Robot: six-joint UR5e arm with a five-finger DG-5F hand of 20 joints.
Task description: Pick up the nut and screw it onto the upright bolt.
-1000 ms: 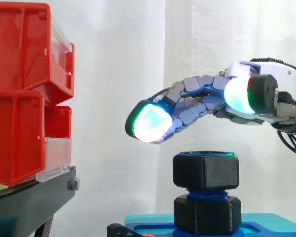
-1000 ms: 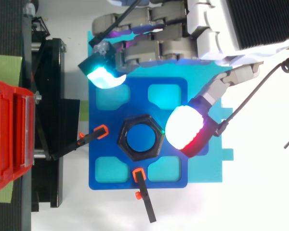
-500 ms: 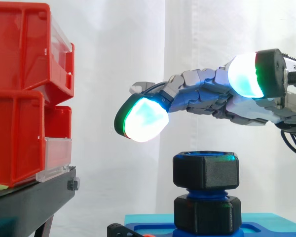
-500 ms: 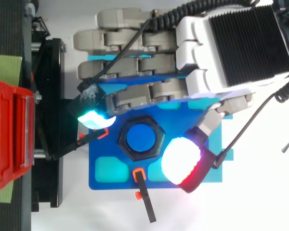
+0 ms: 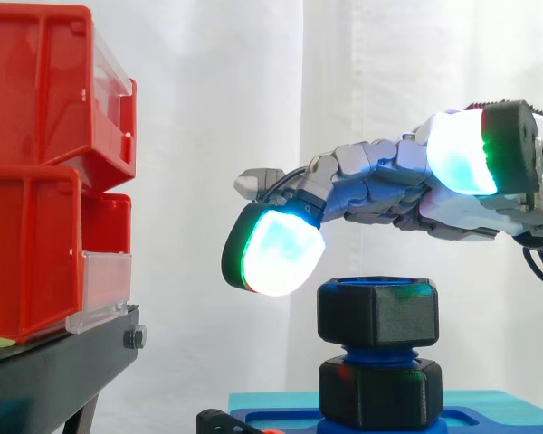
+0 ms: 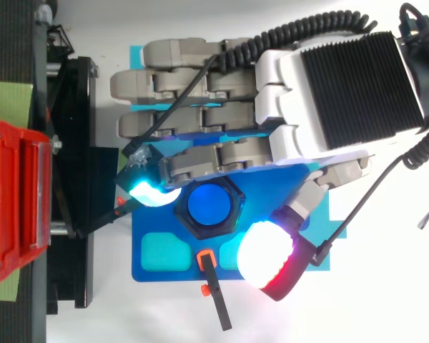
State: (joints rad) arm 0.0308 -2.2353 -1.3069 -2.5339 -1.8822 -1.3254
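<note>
A black hex nut (image 5: 377,312) sits at the top of the upright blue bolt (image 5: 380,355), above a second black nut (image 5: 380,391) at the bolt's foot. From above, the nut (image 6: 232,223) rings the bolt's blue end (image 6: 209,206). My hand (image 5: 462,199) hovers just over it, open, with its fingers stretched leftward and nothing in them. One glowing fingertip (image 5: 273,253) hangs by the nut's left upper edge; whether it touches is unclear. The thumb pad (image 6: 266,254) glows beside the nut on the other side. The fingers (image 6: 193,161) cover the plate's far half.
The bolt stands on a blue plate (image 6: 157,268) over a teal base (image 5: 271,402). Black clamps with orange tips (image 6: 206,259) hold the plate's edges. Red bins (image 5: 45,181) on a black stand (image 5: 63,362) rise at the left, close to the fingertips.
The hand swung over the nut from the plate's far side, then sank a little. Its leading fingertip now hangs lower, beside the nut's top edge.
</note>
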